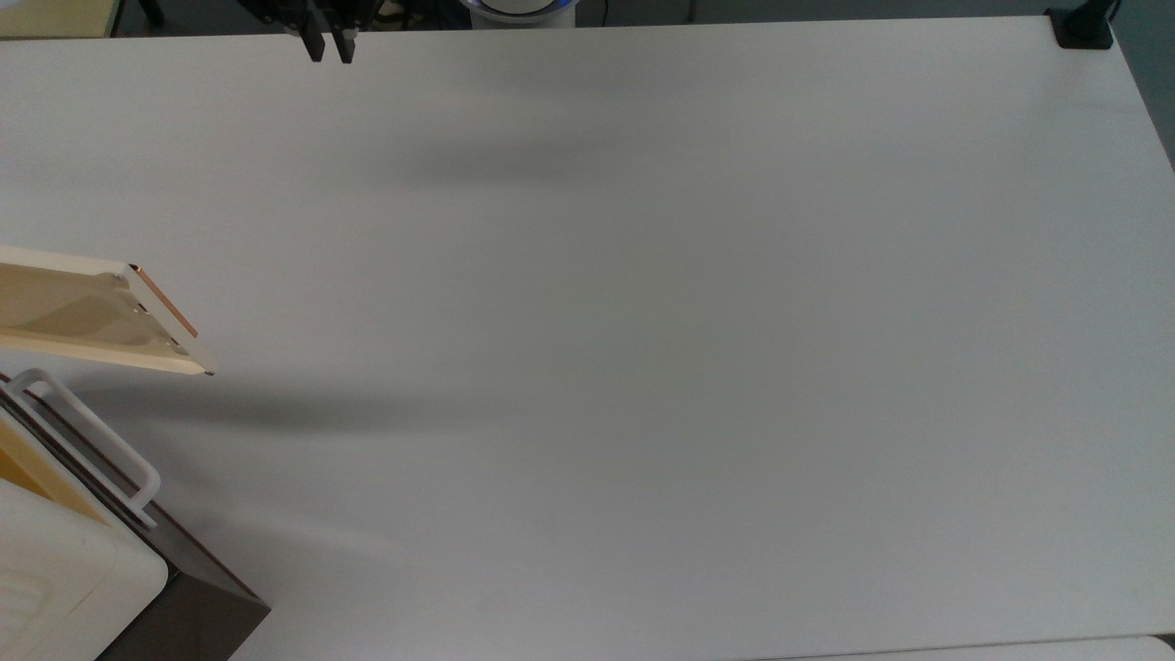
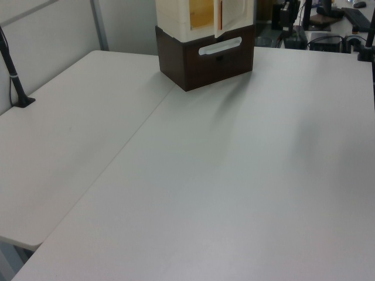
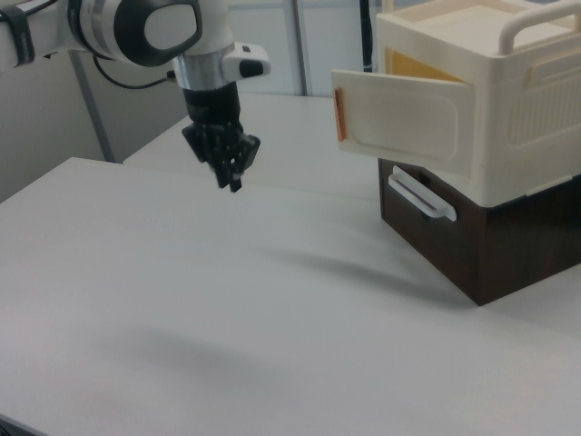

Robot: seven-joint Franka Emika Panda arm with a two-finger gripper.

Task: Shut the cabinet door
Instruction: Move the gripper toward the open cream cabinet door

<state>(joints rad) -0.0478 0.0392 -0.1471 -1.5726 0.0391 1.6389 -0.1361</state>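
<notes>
The cabinet door (image 1: 87, 317) is a cream panel with a tan inner face and a copper-orange strip (image 1: 165, 301) on its free end. It stands swung open from the cream cabinet (image 3: 508, 100), jutting over the table at the top view's left. In the right view the door (image 3: 404, 123) points toward the arm. The left view shows the door (image 2: 218, 14) at a slant. My gripper (image 1: 330, 48) hangs at the top view's upper left, far from the door, its fingers drawn together on nothing. In the right view the gripper (image 3: 232, 177) hovers above the table.
Under the cabinet sits a dark brown drawer box (image 3: 463, 245) with a white bar handle (image 1: 92, 441). A black clamp post (image 1: 1083, 28) stands at the table's far corner. The wide white table (image 1: 643, 321) stretches between gripper and cabinet.
</notes>
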